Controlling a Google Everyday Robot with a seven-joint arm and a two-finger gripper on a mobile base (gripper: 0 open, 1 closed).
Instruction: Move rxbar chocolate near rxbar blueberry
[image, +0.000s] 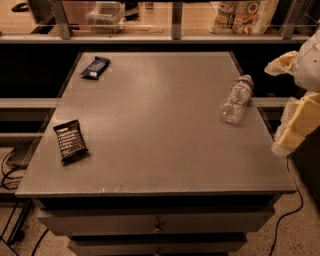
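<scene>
The rxbar chocolate (70, 140), a black wrapper with white text lines, lies flat near the table's front left edge. The rxbar blueberry (95, 67), a dark navy wrapper, lies at the far left corner, well apart from it. My gripper (274, 107) hangs off the table's right side, beyond the edge and far from both bars. Its two pale fingers (298, 122) stand spread apart with nothing between them.
A clear plastic water bottle (237, 98) lies on its side near the table's right edge, close to my gripper. The grey table (160, 125) has drawers below its front. A shelf with bags and a container runs behind it. Cables lie on the floor at left.
</scene>
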